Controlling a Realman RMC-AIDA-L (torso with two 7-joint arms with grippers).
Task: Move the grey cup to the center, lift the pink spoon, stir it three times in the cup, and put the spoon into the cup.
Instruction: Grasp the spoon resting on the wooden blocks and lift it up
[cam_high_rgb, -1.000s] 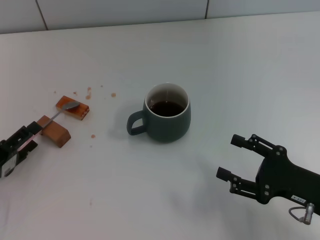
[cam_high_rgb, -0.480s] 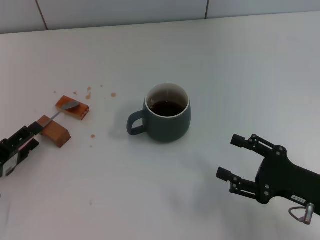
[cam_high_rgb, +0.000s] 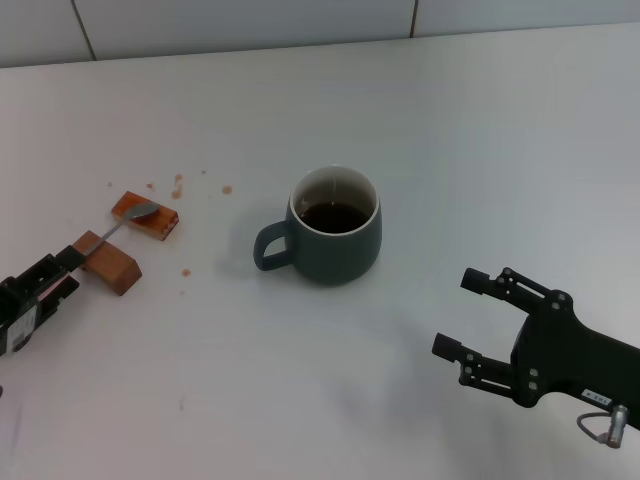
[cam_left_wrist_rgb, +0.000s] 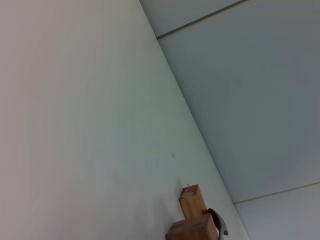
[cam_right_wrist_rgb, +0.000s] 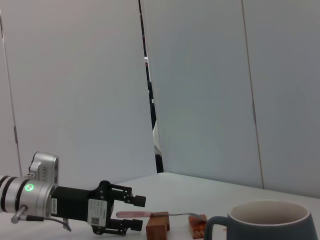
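Grey cup (cam_high_rgb: 335, 226) mid-bench (cam_high_rgb: 480, 150), dark liquid inside, spoon (cam_high_rgb: 128, 219) left of it across two brown blocks (cam_high_rgb: 112, 266), left gripper (cam_high_rgb: 62, 272) jaws open, apparently around its pink handle, clear only from the right wrist, right gripper (cam_high_rgb: 465, 315) jaws open, empty.

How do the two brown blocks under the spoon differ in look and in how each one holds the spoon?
The brown block nearer the left tool is matte and plain; the farther orange-brown block looks glossy and stained. The silver bowl of the pink-handled spoon lies on the farther block, while its neck crosses the nearer block, the handle pointing at the left tool. Both are small rectangular blocks on the white table.
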